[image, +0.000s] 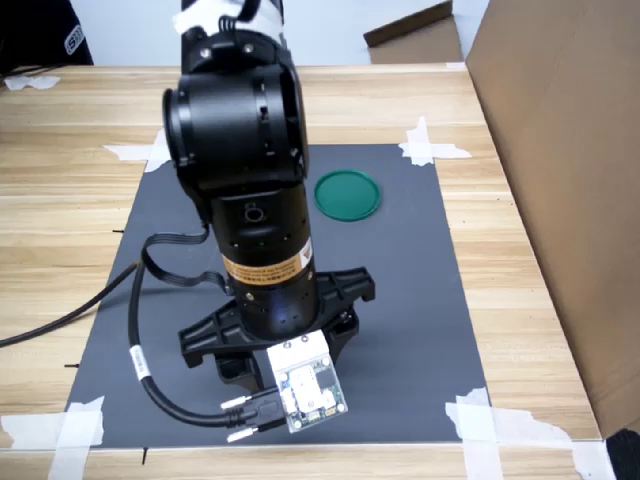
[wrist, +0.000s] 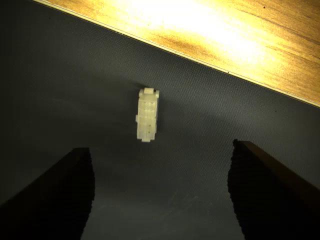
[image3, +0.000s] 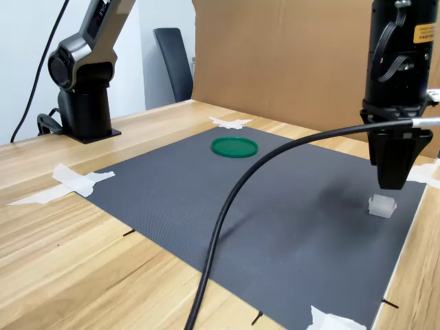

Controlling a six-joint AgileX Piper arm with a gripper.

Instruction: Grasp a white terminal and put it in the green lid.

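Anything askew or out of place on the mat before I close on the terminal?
Nothing stands out. The white terminal lies alone on the dark mat ahead of the open gripper; the green lid sits flat and empty.

I'm looking at a light wooden table (image: pixel 60 180) with a dark grey mat (image3: pixel 275 206) taped down by white tape strips (image: pixel 430 145). Brown cardboard panels (image3: pixel 289 62) stand behind it, beside a black chair (image3: pixel 175 65) and white wall (image3: pixel 27 41).

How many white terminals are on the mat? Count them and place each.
1. The white terminal lies on the dark mat near its edge, just below the open gripper, far from the green lid. In the first exterior view the arm hides that spot, so another could be covered.
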